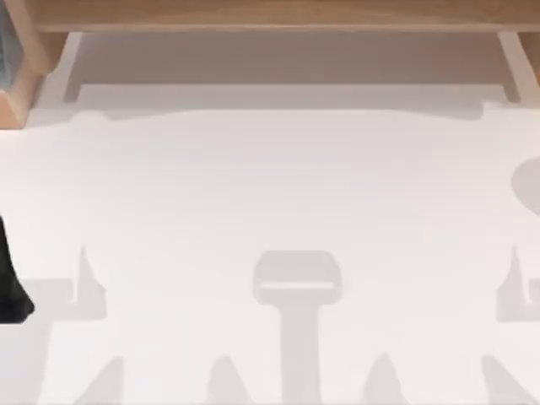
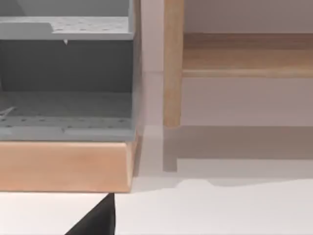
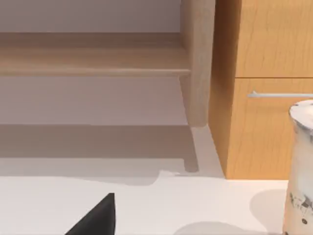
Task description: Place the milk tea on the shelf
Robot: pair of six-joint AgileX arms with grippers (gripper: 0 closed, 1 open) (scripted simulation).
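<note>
- Left gripper (image 2: 95, 218): one dark fingertip shows at the bottom of the left wrist view, low over the white table (image 2: 220, 210); I cannot tell whether the claw is open or closed. In the top view part of the left arm (image 1: 10, 283) is a dark shape at the table's left edge.
- Ahead of that fingertip stands a grey cabinet (image 2: 66, 73) on a light wooden base, and just beside it rises a wooden side post of the shelf (image 2: 172, 63), whose long plank runs on away from the cabinet.
- Right gripper (image 3: 95, 218): again a single dark fingertip over the table; whether it is open or closed cannot be told.
- Off to one side of this fingertip, apart from it, the milk tea (image 3: 301, 166) stands upright on the table, touched by nothing.
- Behind the cup is a wooden drawer cabinet (image 3: 264, 88) with a metal handle, next to the shelf's other post.
</note>
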